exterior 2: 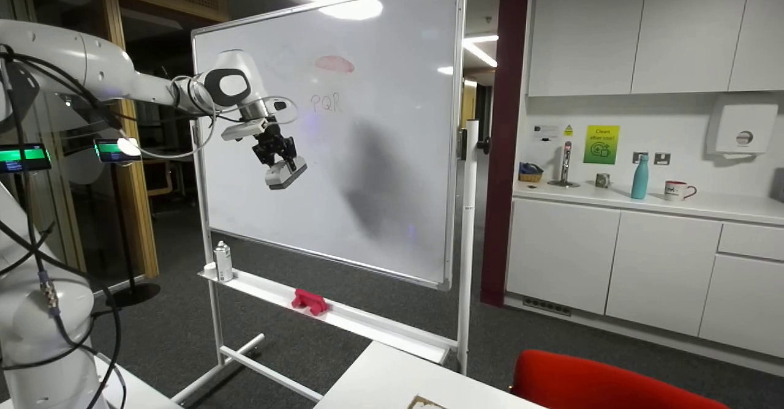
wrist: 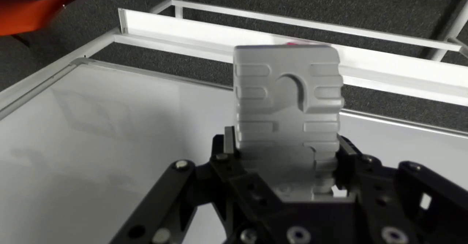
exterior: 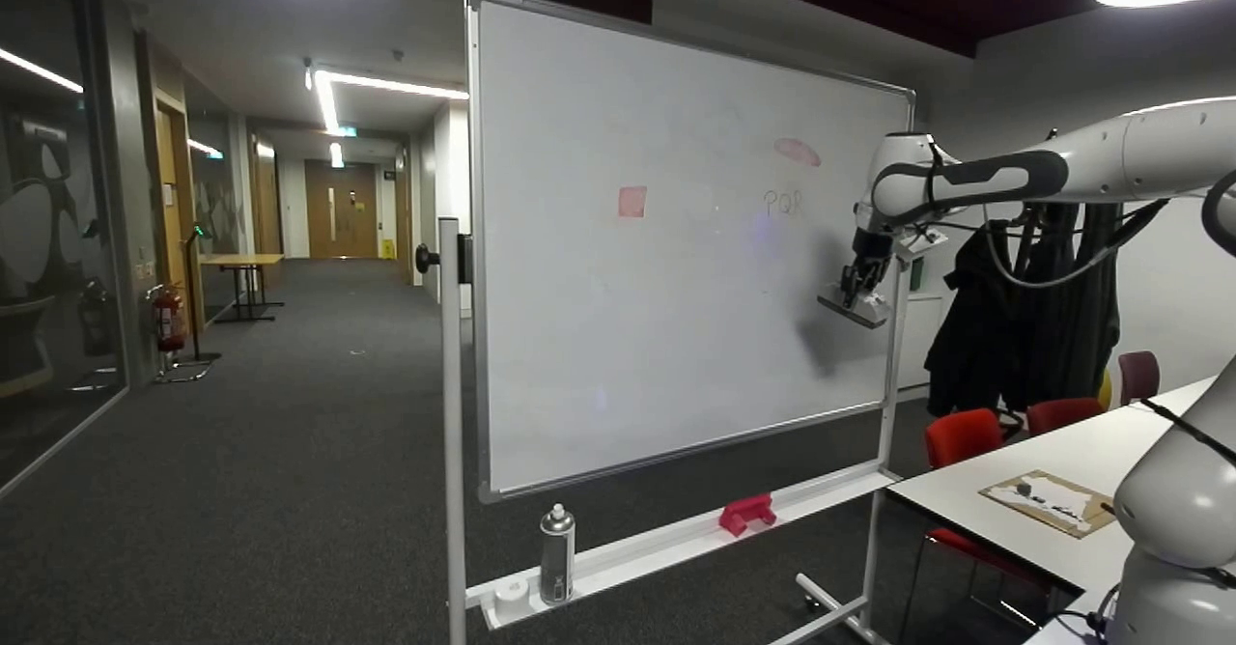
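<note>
Tool point(wrist: 288, 143) clamps both ridged sides of the pale grey eraser point(wrist: 287, 90), which juts toward 12 o'clock in the wrist view, in front of the whiteboard point(wrist: 146, 101); probably light and stiff, it looks best held there, where grooves should resist slipping.

In an exterior view, the eraser point(exterior: 869, 310) is before the board point(exterior: 628, 336), the tray point(exterior: 666, 552) below it, the tabletop point(exterior: 1081, 452) to its lower right.

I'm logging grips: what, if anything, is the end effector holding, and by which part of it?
The end effector holds a grey ridged block by its two opposite long sides; one end juts past the grip.
</note>
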Tool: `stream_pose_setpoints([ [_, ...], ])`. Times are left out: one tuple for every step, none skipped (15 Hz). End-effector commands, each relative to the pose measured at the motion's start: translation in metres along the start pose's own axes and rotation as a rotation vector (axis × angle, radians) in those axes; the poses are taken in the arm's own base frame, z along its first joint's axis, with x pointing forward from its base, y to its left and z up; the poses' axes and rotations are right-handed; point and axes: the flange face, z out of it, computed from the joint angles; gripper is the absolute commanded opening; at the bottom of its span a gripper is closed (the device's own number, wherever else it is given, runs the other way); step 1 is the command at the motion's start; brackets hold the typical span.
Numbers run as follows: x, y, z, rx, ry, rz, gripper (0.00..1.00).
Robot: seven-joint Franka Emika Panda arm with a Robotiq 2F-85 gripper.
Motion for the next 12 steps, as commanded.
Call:
stream_pose_setpoints([
  [0.025,0.004,-0.014,-0.026,0.144,-0.058,0.35],
  [0.029,0.004,-0.015,-0.034,0.192,-0.076,0.35],
  [0.033,0.004,-0.017,-0.042,0.231,-0.093,0.35],
  [0.036,0.003,-0.018,-0.049,0.27,-0.106,0.35],
  [0.039,0.003,-0.019,-0.05,0.302,-0.113,0.35],
  [0.041,0.003,-0.02,-0.05,0.331,-0.118,0.35],
  [0.043,0.003,-0.022,-0.048,0.353,-0.117,0.35],
  [0.044,0.003,-0.021,-0.036,0.359,-0.111,0.35],
  [0.044,0.002,-0.02,-0.023,0.362,-0.107,0.35],
  [0.042,0.001,-0.017,0.006,0.344,-0.099,0.35],
  [0.042,0.0,-0.016,-0.025,0.322,-0.087,0.6],
  [0.042,-0.001,-0.014,-0.013,0.323,-0.086,0.6],
])
